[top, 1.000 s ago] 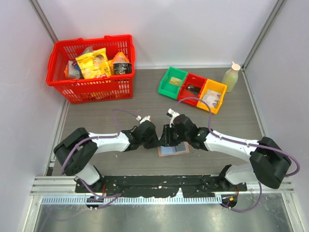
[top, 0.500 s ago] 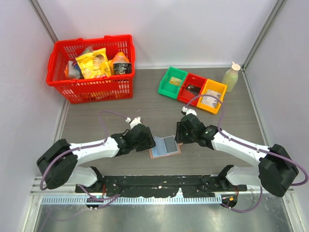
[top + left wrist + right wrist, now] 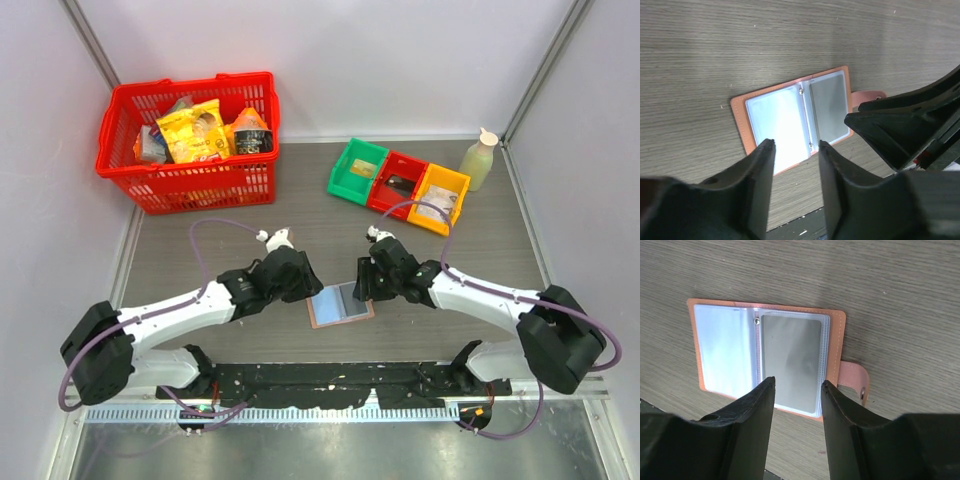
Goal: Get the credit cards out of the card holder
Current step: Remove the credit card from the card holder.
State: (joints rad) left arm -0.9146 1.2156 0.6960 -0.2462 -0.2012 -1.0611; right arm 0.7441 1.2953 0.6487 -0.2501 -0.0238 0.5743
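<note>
Hovering over the open card holder (image 3: 340, 304) mid-frame, left gripper (image 3: 796, 145) and right gripper (image 3: 797, 382) are both released, totally empty.

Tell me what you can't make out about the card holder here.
Card count: the right wrist view shows one grey credit card in the card holder; stacked sleeves hide any beneath.
Left page: glare in both wrist views hides whether it holds a card.
Near edge: partly behind the right gripper and left gripper in their own views.
</note>
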